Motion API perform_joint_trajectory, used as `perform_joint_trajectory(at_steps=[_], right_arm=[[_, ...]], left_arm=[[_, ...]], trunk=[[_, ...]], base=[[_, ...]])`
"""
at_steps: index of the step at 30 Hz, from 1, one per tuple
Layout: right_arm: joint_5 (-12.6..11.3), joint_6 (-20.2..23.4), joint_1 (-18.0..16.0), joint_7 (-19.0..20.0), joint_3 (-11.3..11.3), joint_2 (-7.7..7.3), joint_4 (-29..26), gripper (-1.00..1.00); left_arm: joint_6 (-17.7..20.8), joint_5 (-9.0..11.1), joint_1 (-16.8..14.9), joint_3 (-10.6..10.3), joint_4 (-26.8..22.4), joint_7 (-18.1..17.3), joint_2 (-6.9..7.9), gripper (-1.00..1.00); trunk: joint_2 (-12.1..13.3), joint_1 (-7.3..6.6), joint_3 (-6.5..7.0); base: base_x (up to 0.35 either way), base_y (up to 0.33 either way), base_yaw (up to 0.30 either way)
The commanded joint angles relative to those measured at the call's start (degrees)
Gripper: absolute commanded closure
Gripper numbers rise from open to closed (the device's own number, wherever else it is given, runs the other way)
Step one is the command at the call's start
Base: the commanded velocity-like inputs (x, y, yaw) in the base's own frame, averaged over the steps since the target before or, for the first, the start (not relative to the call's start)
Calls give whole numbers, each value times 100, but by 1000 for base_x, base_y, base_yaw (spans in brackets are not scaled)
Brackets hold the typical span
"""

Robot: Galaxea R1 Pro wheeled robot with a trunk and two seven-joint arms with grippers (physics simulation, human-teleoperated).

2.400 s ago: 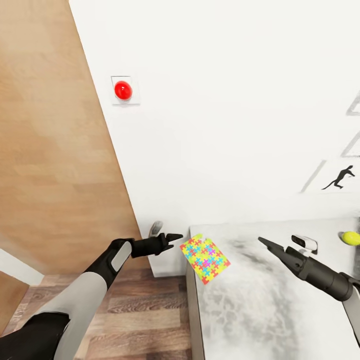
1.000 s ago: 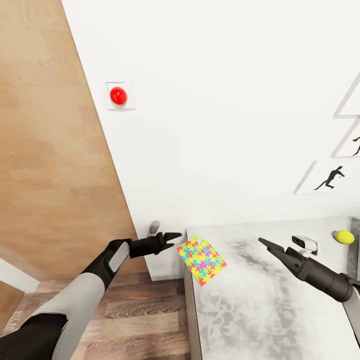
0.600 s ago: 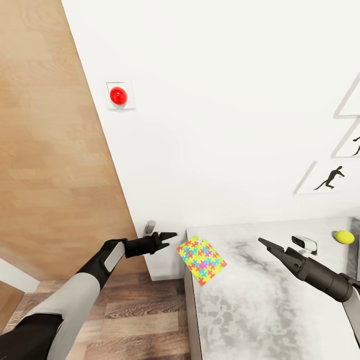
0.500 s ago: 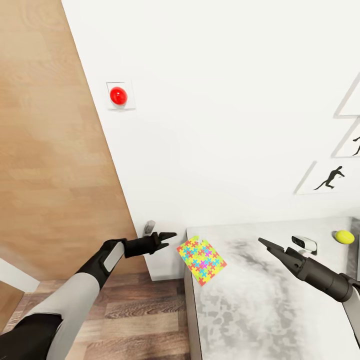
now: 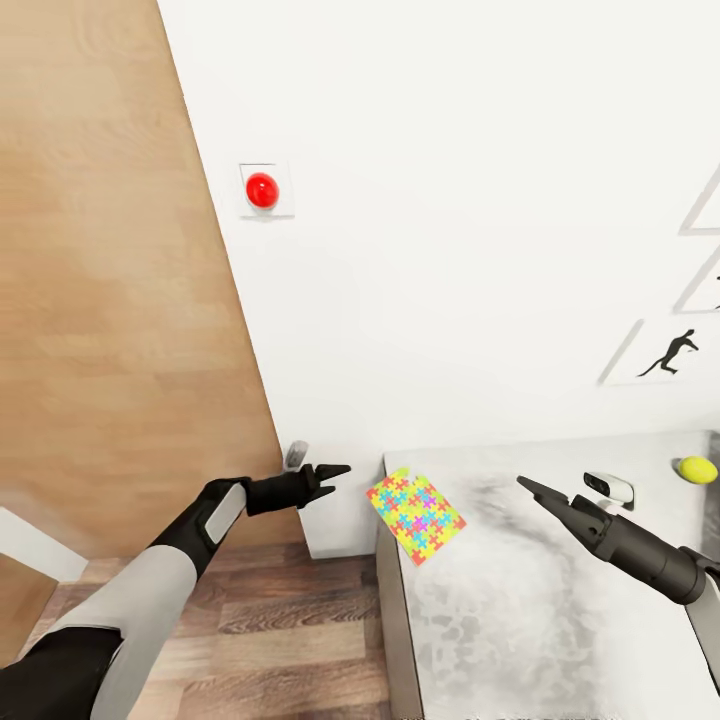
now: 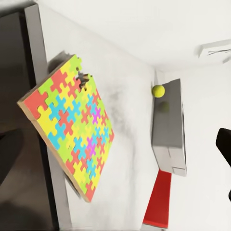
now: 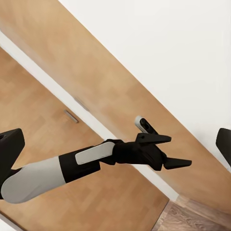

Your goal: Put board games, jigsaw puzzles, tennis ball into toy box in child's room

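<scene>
While my left gripper (image 5: pixel 335 470) hangs parted and empty beside the table's (image 5: pixel 520 620) end, that arm reaches forward over the wood floor (image 5: pixel 280 620). My right gripper (image 5: pixel 524 485) points forward-left over the tabletop, its state I cannot tell. Between them the jigsaw puzzle (image 5: pixel 414 515) lies corner-forward at the table's left edge. At the far right sits the tennis ball (image 5: pixel 696 469).

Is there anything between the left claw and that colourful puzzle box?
Nothing visible. The left gripper hangs in open air just beside the table, and the puzzle lies at the near corner, overhanging the edge.
</scene>
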Motion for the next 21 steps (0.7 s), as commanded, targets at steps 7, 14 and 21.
perform_joint_trajectory(at_steps=[7, 14, 21], right_arm=[[-19, 59, -4, 0, -2, -1, -1, -100], [-19, 62, -4, -7, 4, 4, -1, -100], [-19, 63, -4, -71, 6, 7, -1, -100]], left_arm=[[34, 22, -4, -8, -1, -3, 3, -100], [33, 22, -4, -11, -1, -3, 3, -100], [33, 22, -4, -14, -1, 3, 2, -100]], trunk=[[-11, 3, -10], [-11, 3, -10], [-11, 3, 20]], base=[[-19, 54, 0], [-4, 74, -1], [-1, 39, -56]])
